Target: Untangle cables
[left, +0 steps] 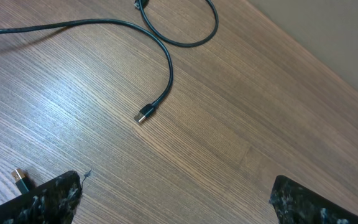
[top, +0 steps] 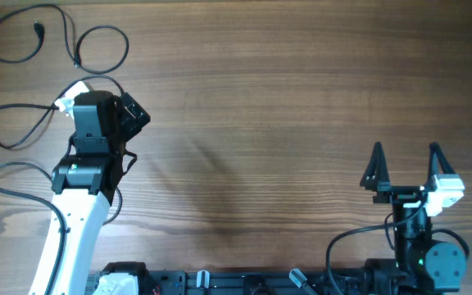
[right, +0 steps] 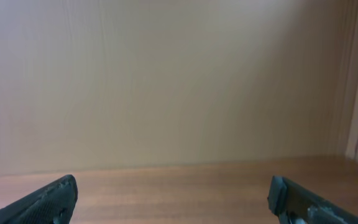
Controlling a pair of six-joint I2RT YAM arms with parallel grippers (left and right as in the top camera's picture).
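Wide apart at the near edge of the left wrist view, the left gripper's (left: 176,193) two dark fingers (left: 51,199) hover over the table (left: 241,124) with nothing between them. Just beside the left finger lies one small plug (left: 20,180) of the cables (left: 170,68). A second plug (left: 143,114) ends a thin black cord that curves in from the far left, and one more loop lies beyond it. From overhead, the cables are spread in about three loose loops at the table's far left corner. How many separate cords there are I cannot tell. The right gripper (top: 406,152) stands well apart on the near right, its two fingers spread, empty and pointing at a plain wall (right: 179,81).
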